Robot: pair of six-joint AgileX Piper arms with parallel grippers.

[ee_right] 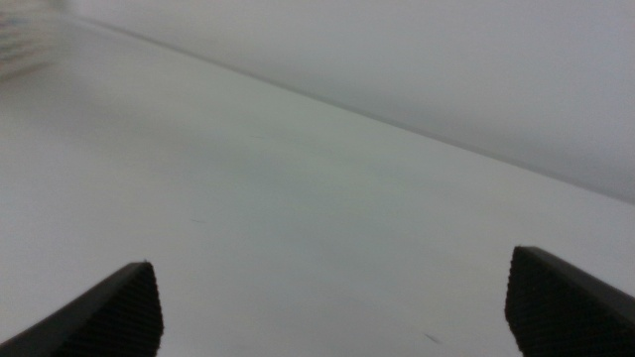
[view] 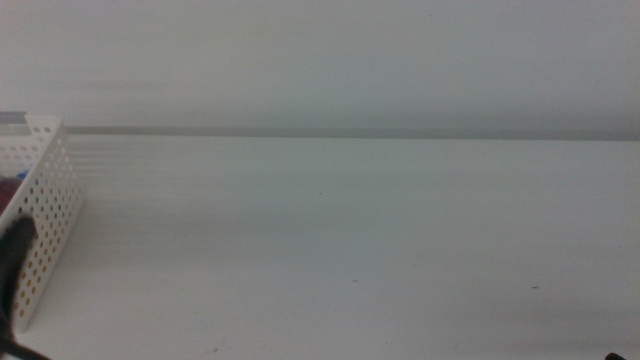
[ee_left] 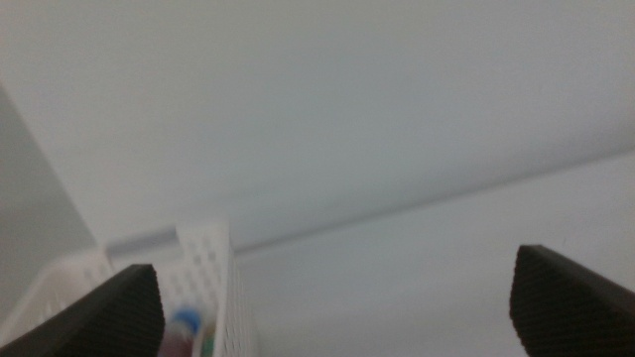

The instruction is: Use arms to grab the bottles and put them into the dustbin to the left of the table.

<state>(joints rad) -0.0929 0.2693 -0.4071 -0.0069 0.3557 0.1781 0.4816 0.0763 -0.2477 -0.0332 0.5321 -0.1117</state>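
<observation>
The white perforated dustbin stands at the table's left edge. Inside it I see bits of red and blue. In the left wrist view the dustbin lies just beyond my left gripper, which is open and empty. A blue bottle cap with a blurred red shape beside it shows inside. The orange juice bottle is not clearly visible. My right gripper is open and empty over the bare white table. A black part of the left arm shows in front of the dustbin.
The white table runs wide to the right of the dustbin, ending at a pale wall behind. No bottle stands on it in any view. A blurred trace of the dustbin shows in the right wrist view.
</observation>
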